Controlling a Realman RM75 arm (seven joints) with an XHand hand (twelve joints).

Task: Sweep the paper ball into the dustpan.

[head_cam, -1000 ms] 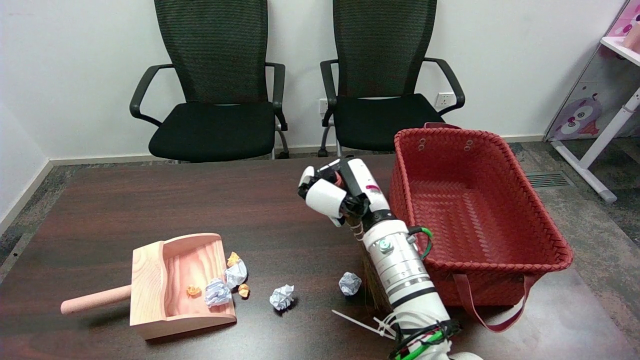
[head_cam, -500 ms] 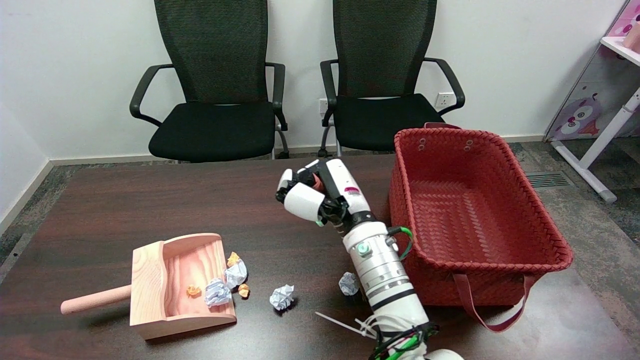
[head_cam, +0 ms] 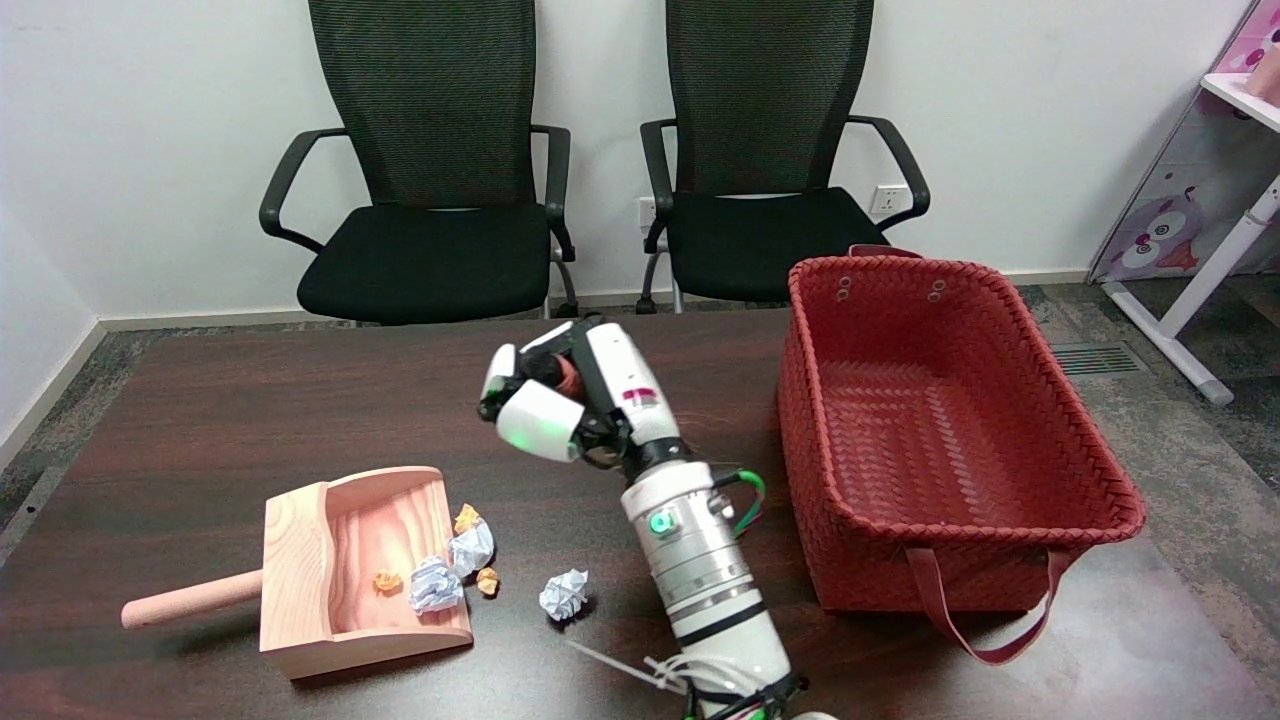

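Gripping a reddish handle tight, the right hand point(head_cam: 560, 400) hangs mid-table. Paper ball point(head_cam: 564, 594) sits just beside the dustpan point(head_cam: 300, 560) near the front edge.

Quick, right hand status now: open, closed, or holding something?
Right hand: fingers curled closed around something reddish-brown, likely a brush handle; what it is can't be confirmed from the head view.

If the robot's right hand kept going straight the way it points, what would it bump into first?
Probably nothing on the table: the right hand points up and away, toward the left black chair. Depth is unclear.
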